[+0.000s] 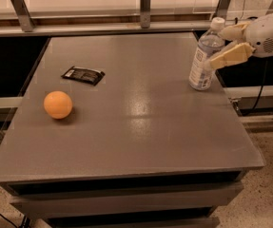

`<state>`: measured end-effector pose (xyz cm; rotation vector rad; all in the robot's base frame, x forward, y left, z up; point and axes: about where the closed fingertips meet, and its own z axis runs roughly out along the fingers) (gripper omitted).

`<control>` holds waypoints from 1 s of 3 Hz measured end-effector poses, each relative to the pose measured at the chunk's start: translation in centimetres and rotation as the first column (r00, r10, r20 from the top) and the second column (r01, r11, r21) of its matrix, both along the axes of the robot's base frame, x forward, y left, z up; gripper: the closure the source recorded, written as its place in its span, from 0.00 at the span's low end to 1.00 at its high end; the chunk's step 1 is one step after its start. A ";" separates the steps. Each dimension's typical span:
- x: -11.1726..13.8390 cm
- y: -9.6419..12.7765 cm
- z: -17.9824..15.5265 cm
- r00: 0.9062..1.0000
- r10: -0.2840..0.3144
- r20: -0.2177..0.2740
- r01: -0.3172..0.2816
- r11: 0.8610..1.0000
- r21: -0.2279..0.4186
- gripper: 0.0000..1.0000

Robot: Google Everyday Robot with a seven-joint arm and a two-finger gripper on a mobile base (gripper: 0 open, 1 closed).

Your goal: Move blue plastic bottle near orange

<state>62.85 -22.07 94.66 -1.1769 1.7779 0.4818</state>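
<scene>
Blue plastic bottle (200, 72) upright at the far right edge of the table (150, 127), the gripper (216, 48) at its upper part with fingers spread, unclenched; a high, off-centre closure may topple it, well apart from the orange (58, 104) at left.

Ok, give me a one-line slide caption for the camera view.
Open gripper at the blue plastic bottle near the table's right edge; the orange sits far left, by a black wrapper.
</scene>
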 end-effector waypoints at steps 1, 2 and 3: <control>0.2 1.9 -0.9 0.999 0.042 -0.016 -0.042 0.999 0.027 0.42; 0.4 3.2 -1.3 0.996 0.082 -0.029 -0.080 0.995 0.063 0.64; 0.2 6.0 1.1 0.986 0.164 -0.003 -0.163 0.981 0.104 0.87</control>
